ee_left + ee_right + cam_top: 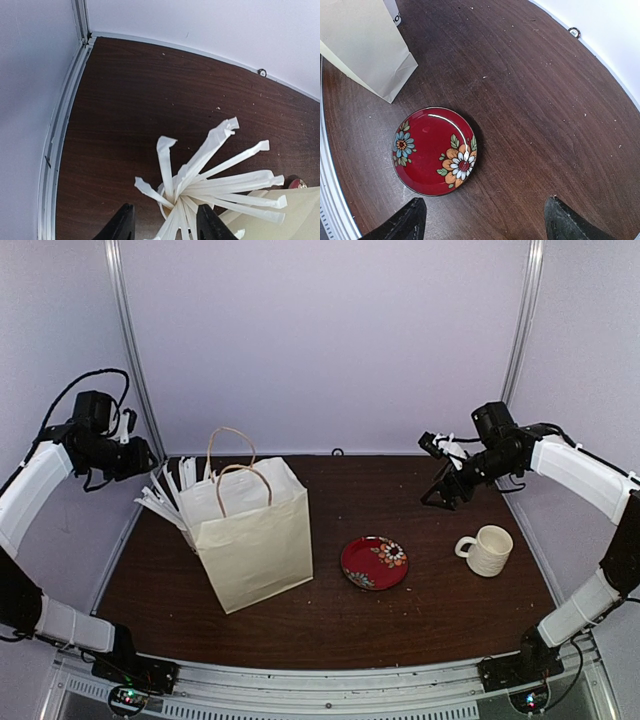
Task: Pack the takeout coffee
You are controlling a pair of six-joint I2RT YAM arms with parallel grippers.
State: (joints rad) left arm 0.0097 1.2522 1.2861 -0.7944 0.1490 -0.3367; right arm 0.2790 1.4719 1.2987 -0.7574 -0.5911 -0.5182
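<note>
Each arm is built from white-shelled links joined by black joint housings: see left arm (35, 490) and right arm (582, 475). Thin black cables (100, 371) are looped over the left wrist. The left gripper (165, 227) and right gripper (485, 220) are fitted with matte black, tapered fingers. Small lit indicators are carried below the black base blocks (135, 672).

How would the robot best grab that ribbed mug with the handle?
Likely take the mug by its rim, from straight above: it stands upright, mouth open, so its wall can be pinched inside and out. Its handle points toward the red plate, so the wall opposite the handle looks the freer spot.
</note>
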